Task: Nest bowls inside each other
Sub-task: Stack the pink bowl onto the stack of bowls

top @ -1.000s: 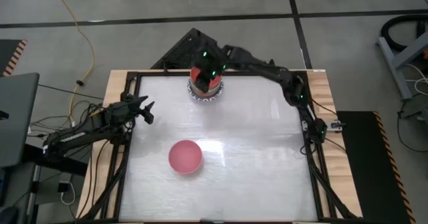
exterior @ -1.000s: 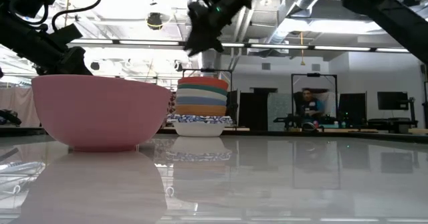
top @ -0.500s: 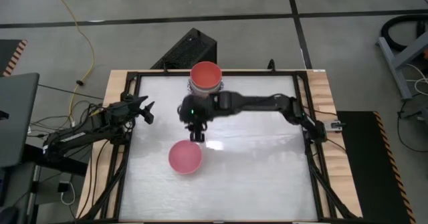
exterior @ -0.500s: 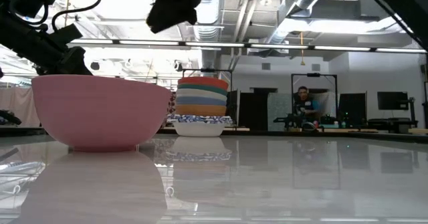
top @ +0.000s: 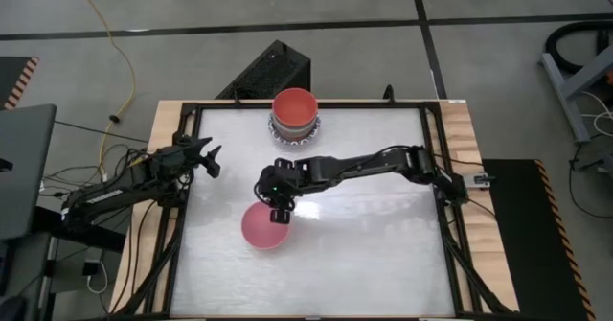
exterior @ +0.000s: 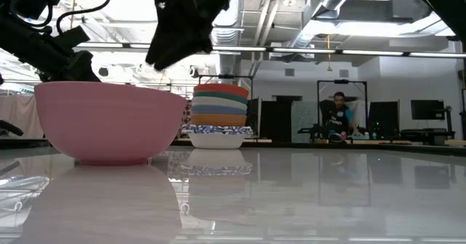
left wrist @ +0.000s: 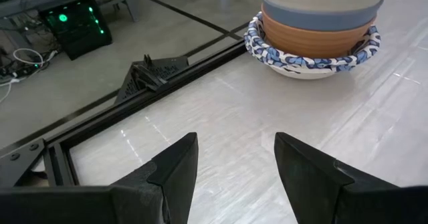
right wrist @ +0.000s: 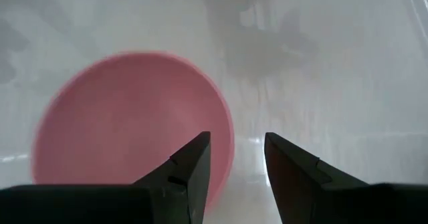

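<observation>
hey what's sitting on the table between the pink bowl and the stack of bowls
Nothing on the table: the high view shows bare surface between the pink bowl and the stack; only the right gripper hangs above.

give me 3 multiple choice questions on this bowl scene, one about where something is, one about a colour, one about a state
1. Where is the right hand?
A. over the stack
B. above the pink bowl's rim
C. off the table

2. What colour is the top bowl of the stack?
A. red
B. dark green
C. cream

3. How is the left hand?
A. shut on a bowl
B. open and empty
C. shut, empty

Answers:
1 B: the high view shows it at the pink bowl, its fingers astride the rim in its wrist view.
2 A: red from above.
3 B: its fingers stand apart, nothing between.
</observation>
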Controlling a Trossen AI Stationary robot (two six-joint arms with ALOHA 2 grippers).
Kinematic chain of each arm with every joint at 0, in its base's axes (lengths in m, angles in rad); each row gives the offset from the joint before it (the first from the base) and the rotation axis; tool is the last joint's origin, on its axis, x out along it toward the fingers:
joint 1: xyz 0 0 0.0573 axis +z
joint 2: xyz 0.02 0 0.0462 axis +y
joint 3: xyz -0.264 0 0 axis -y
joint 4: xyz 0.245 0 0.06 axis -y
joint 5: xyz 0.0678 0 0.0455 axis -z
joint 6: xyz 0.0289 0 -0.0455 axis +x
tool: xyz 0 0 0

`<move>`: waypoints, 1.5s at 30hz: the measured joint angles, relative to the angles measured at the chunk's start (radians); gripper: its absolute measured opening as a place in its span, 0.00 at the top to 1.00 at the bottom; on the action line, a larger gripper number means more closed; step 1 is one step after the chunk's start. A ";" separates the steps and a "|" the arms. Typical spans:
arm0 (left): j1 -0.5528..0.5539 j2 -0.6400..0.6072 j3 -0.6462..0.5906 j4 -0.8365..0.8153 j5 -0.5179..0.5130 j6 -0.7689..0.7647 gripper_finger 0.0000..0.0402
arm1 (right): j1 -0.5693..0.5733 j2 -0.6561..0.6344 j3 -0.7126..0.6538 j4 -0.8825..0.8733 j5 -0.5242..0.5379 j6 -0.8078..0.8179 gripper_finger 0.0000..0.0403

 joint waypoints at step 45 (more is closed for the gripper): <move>0.000 0.000 0.000 0.000 0.000 0.000 0.53 | -0.018 0.001 -0.254 0.317 0.022 0.088 0.60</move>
